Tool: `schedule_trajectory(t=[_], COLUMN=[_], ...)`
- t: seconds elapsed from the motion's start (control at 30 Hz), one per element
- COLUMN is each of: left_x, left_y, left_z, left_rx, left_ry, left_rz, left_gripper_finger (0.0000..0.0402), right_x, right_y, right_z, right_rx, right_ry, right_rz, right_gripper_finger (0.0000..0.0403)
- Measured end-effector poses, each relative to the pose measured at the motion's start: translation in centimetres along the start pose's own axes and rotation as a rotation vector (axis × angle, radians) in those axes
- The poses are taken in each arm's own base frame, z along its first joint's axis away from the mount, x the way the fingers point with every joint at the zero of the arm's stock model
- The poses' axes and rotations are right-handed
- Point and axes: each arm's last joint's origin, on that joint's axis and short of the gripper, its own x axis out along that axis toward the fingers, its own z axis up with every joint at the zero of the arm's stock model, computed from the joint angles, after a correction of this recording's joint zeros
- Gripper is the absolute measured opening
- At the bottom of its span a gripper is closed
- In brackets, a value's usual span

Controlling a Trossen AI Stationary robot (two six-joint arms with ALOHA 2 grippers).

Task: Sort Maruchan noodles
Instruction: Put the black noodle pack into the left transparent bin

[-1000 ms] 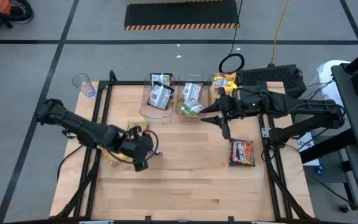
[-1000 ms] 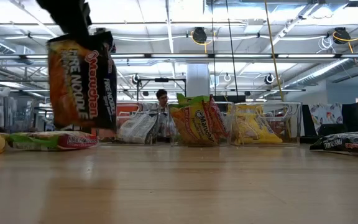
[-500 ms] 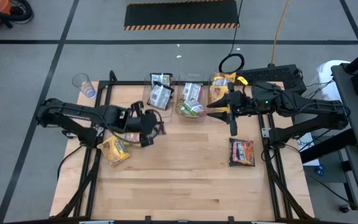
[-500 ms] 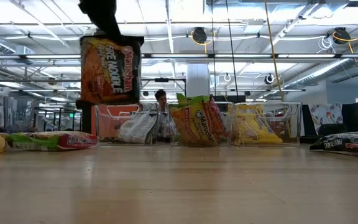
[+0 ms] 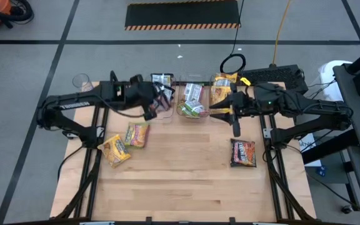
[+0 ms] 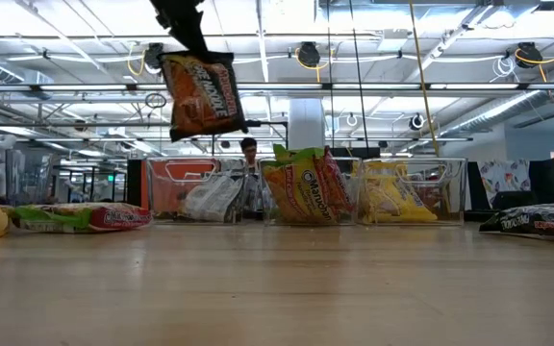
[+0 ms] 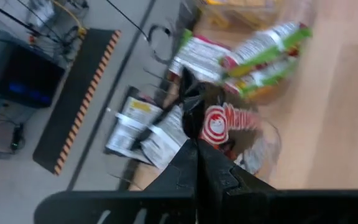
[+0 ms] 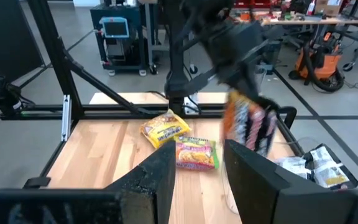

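My left gripper (image 6: pixel 186 21) is shut on a dark orange-and-black Maruchan packet (image 6: pixel 203 94), which it holds high over the left clear bin (image 5: pixel 160 95) at the table's far edge. That bin has dark-edged white packets in it. The middle bin (image 6: pixel 301 187) has green-edged packets, the right bin (image 6: pixel 407 192) yellow ones. My right gripper (image 8: pixel 197 168) hangs open in front of the right bin with nothing between its fingers. Two packets (image 5: pixel 114 150) (image 5: pixel 136 134) lie flat at the table's left, and a dark packet (image 5: pixel 243 152) lies at its right. My left gripper pinches the packet's upper crimped edge (image 7: pixel 211 127) between its two shut fingers, coming from above and slanting down toward the far edge. The packet hangs below the fingers, tilted, its lower end (image 6: pixel 210 130) clear of the bin and the table.
A clear cup (image 5: pixel 83 81) stands just off the table's far left corner. Black frame rails (image 5: pixel 99 131) run along both sides of the table. The near half of the wooden table (image 5: pixel 180 194) is bare. A person (image 6: pixel 249 149) shows far behind the bins.
My left gripper has swung from the table's left middle toward the far edge and upward, carrying the dark packet. It now hangs over the left bin. The packet has stayed in the hold and has tipped from nearly upright to slanted.
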Motion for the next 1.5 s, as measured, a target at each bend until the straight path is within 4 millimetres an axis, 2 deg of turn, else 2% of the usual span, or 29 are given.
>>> schedule_trajectory(t=[0.23,0.47,0.63,1.07,1.5], left_x=[1.1,2.3,4.0,10.5,15.0], left_y=[2.9,4.4,4.7,4.6,5.1], left_z=[0.4,-0.1,-0.1,-0.8,-2.1], left_rx=[0.011,0.038,0.059,0.116,0.139], left_ry=[-0.051,-0.011,0.022,0.153,0.244], left_rz=[-0.014,-0.035,-0.067,-0.213,-0.303], left_gripper_finger=[0.0,0.0,0.0,0.0,0.0], right_x=[0.0,0.0,0.0,0.0,0.0], right_y=[0.0,0.0,0.0,0.0,0.0], right_z=[-0.3,-0.3,-0.3,-0.3,-0.3], right_rx=[0.0,0.0,0.0,0.0,0.0], right_ry=[0.03,0.033,0.033,0.033,0.033], right_rz=[0.0,0.0,0.0,0.0,-0.001], right_gripper_finger=[0.013,0.013,0.013,0.013,0.013])
